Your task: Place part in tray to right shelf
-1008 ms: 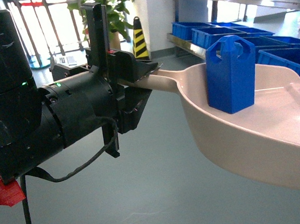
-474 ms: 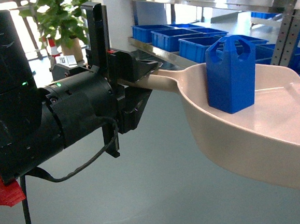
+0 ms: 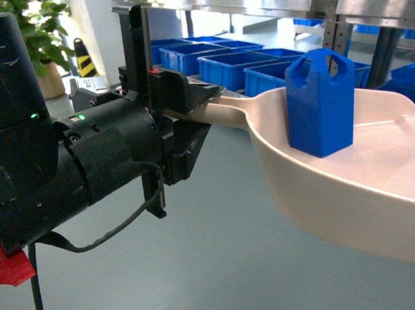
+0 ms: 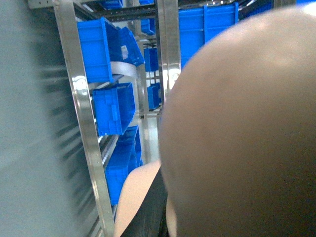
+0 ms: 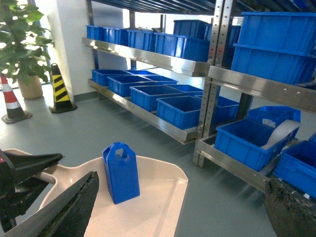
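Note:
The blue part (image 3: 320, 103) stands upright on the beige tray (image 3: 382, 184), near its handle end. My left gripper (image 3: 192, 99) is shut on the tray's handle (image 3: 225, 109) and holds the tray level above the floor. In the left wrist view the tray's underside (image 4: 237, 123) fills the right part of the picture. The right wrist view looks down on the part (image 5: 121, 173) in the tray (image 5: 158, 207). My right gripper (image 5: 180, 212) hangs open above the tray's front corner and holds nothing. The steel right shelf (image 5: 232, 163) stands beyond the tray's front lip.
Steel racks (image 3: 253, 4) loaded with big blue crates (image 3: 222, 64) line the far side. Their upright posts (image 5: 215, 54) and low front rails stand close ahead. A striped cone (image 5: 59, 89) and a potted plant (image 5: 22, 44) stand at the left by a white wall.
The background has slid left in the head view: the plant and cone moved to the far left and the racks now fill the back. The tray, the part and my left gripper kept their places.

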{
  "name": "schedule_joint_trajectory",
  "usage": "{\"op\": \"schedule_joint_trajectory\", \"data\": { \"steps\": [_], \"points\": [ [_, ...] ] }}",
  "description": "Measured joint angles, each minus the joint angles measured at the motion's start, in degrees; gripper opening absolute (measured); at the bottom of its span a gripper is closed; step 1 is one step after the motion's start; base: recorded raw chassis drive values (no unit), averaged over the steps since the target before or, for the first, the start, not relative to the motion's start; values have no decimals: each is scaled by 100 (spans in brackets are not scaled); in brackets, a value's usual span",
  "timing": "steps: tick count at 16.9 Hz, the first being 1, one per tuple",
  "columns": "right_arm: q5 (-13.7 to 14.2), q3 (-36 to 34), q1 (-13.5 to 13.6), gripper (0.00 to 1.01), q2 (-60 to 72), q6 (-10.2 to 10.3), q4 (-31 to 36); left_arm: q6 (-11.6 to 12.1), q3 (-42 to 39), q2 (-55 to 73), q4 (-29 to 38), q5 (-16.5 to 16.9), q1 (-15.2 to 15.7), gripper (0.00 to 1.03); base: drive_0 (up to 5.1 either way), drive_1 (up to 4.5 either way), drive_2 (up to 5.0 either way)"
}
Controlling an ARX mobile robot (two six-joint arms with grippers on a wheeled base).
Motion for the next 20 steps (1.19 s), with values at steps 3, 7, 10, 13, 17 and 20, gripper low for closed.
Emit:
{"op": "schedule_joint_trajectory", "data": {
  "steps": [3,7,10,13,17,20],
  "points": [
    [0,0,0,98,-2,0,0,0,0,0,-2,9,0,16,-161,-161,-161],
    [0,0,0,98,-2,0,2,0,0,0,0,0,0,16,-168,-168,-168],
    [0,0,-2,98,-2,0,0,-2,0,0,-2,13,-7,16,-147,-147,-147],
    [0,0,-2,98,2,0,-2,0,0,0,-2,7,-7,16,-177,-177,-177],
    [0,0,-2,98,2,0,0,0,0,0,-2,4,0,16,-160,-160,-160],
    [-2,0,-2,98,2,0,-2,0,0,0,0,11,-9,16,-158,-158,-158]
  ]
}}
